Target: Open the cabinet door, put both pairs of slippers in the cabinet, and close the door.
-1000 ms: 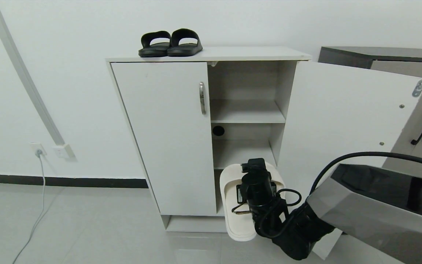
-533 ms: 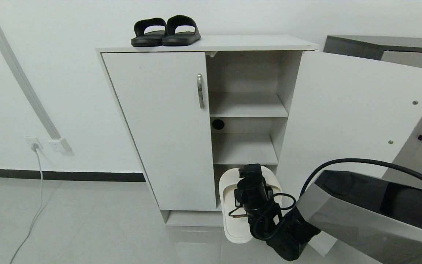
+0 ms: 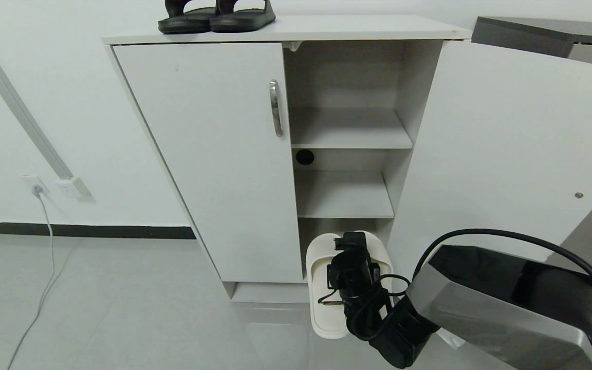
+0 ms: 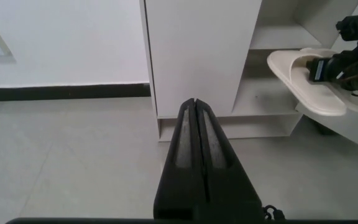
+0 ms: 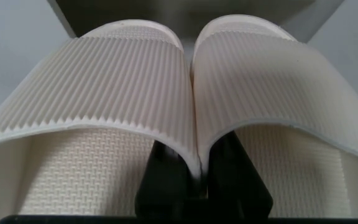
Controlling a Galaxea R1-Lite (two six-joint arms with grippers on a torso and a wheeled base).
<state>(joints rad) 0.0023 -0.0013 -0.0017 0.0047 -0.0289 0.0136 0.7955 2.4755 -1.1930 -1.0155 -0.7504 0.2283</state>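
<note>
Right gripper [image 3: 350, 252] is gripping the pair of cream ribbed rubber slippers [image 3: 327, 293], jaws clenched on the two inner strap edges pressed together, as the right wrist view is showing [image 5: 201, 180]. The pair is hanging toes-first just at the mouth of the bottom compartment [image 3: 339, 226] of the white two-door wooden cabinet [image 3: 203, 154], heels sticking out over the floor, nothing resting on a shelf yet. The right-hand door [image 3: 506, 144] is standing wide open, the left one is shut. The pair of black rubber slippers [image 3: 216, 15] is sitting on the left part of the cabinet top, untouched. Left gripper [image 4: 194, 109] is hanging low over the floor facing the cabinet base, jaws pressed together on nothing. Risks: the pinch is only catching thin strap edges, so one slipper may be slipping out or splaying. Toes may be catching the compartment's front edge or the middle shelf [image 3: 345, 198] above. The arm is sitting close to the open door and may be nudging it.
</note>
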